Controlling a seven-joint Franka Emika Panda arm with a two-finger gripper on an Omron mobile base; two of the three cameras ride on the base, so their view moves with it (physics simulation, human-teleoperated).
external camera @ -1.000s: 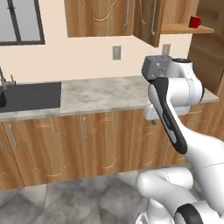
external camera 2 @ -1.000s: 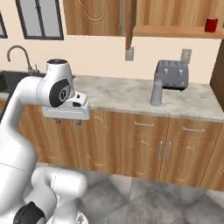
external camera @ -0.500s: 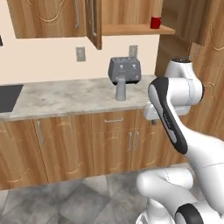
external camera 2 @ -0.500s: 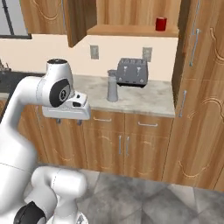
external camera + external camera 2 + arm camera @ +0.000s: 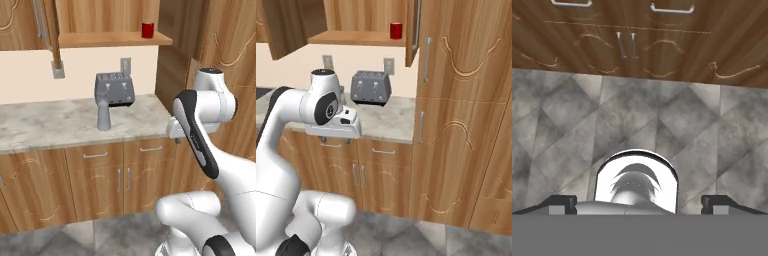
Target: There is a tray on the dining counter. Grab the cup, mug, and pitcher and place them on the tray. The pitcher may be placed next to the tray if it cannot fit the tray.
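Pitcher (image 5: 104,114) upright on marble surface (image 5: 45,125), in front of the grey toaster (image 5: 115,89). Red mug (image 5: 147,30) on wooden shelf (image 5: 110,39) above, near its right end. Tool (image 5: 640,202) spread wide, empty, aimed down at grey tiled floor (image 5: 567,130) before the cabinet doors (image 5: 632,35).

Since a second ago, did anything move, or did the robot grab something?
The base drove or turned, so the whole picture shifted: the sink left the view, and the pitcher, toaster and red mug on the shelf slid in front. None of those things moved. The gripper stayed open and empty, pointing at the floor.
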